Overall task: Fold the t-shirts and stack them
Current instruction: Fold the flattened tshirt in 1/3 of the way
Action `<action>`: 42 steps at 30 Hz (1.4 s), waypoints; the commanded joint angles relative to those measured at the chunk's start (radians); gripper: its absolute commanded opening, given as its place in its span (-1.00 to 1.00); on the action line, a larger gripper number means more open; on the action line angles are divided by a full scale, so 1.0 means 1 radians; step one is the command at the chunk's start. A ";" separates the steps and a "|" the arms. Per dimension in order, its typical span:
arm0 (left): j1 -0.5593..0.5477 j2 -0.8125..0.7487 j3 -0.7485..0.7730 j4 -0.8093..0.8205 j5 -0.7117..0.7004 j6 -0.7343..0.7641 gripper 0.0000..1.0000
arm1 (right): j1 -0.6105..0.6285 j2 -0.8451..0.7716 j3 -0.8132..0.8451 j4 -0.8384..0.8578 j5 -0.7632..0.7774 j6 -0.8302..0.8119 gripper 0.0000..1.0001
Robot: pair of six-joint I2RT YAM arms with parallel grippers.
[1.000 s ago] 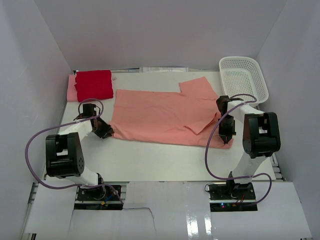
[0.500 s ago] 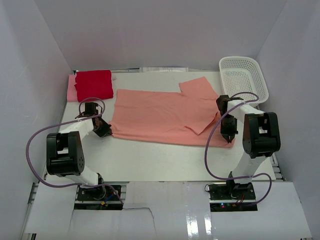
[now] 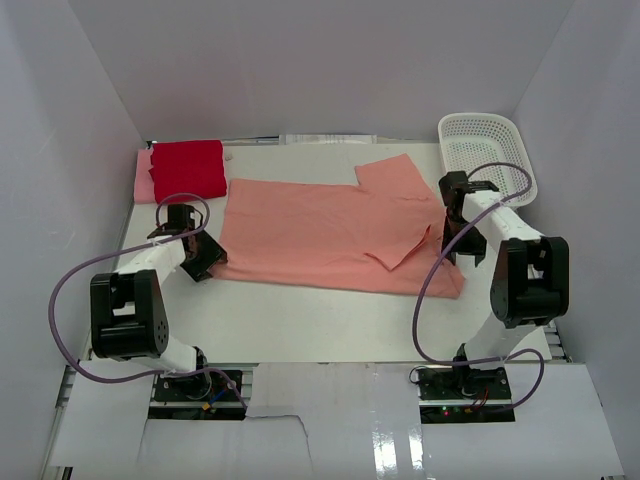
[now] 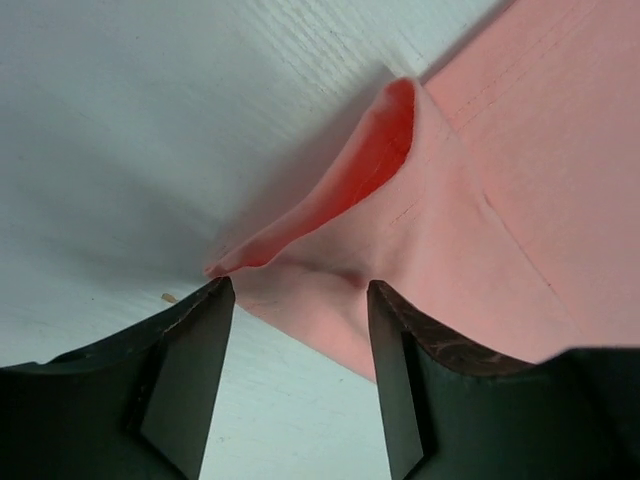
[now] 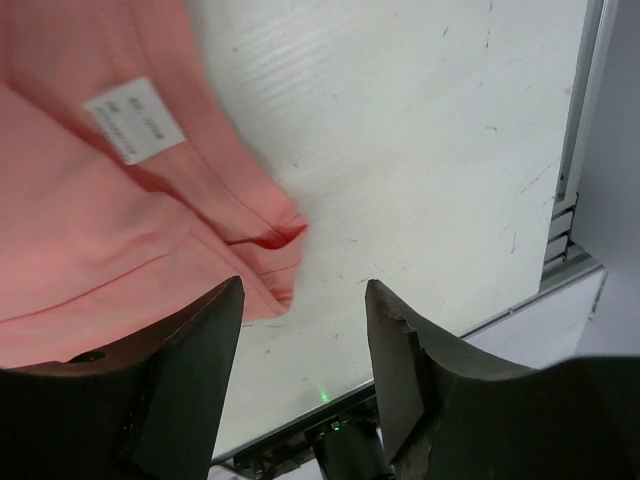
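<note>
Left hand (image 4: 300, 290) spread wide, straddling raised corner of salmon t-shirt (image 3: 320, 230); right hand (image 5: 305, 290) likewise spread over hem on worktop (image 3: 330, 320).

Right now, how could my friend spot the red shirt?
Look at the white table, then its far left corner. A folded dark red t-shirt lies there on a pink cloth. It is the only deep red thing; the big spread-out shirt is salmon.
</note>
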 commanded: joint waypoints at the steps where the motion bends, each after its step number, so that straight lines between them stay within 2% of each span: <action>1: -0.001 -0.057 0.020 -0.039 -0.028 0.030 0.35 | 0.013 -0.098 0.098 -0.020 -0.087 -0.008 0.17; 6: -0.010 -0.117 0.067 -0.063 -0.028 0.044 0.37 | 0.027 -0.160 0.081 0.055 -0.397 0.000 0.13; 7: -0.017 -0.123 0.087 -0.073 -0.028 0.047 0.37 | 0.027 -0.168 0.045 0.107 -0.498 0.017 0.12; 10: -0.049 -0.132 0.130 -0.102 -0.034 0.054 0.38 | 0.027 -0.189 -0.026 0.236 -0.664 0.076 0.13; 13: -0.110 -0.154 0.153 -0.106 -0.046 0.053 0.38 | 0.031 -0.217 -0.178 0.382 -0.749 0.155 0.13; 18: -0.236 -0.148 0.182 -0.067 -0.028 0.033 0.40 | 0.043 -0.220 -0.275 0.536 -0.790 0.225 0.14; 20: -0.303 -0.140 0.181 -0.033 0.022 0.030 0.40 | 0.051 -0.185 -0.269 0.565 -0.792 0.229 0.14; 26: -0.437 -0.111 0.172 0.045 -0.010 0.015 0.42 | 0.089 -0.105 -0.232 0.603 -0.792 0.238 0.14; 42: -0.463 -0.042 0.144 0.053 -0.043 0.013 0.43 | 0.151 0.001 -0.215 0.637 -0.748 0.261 0.09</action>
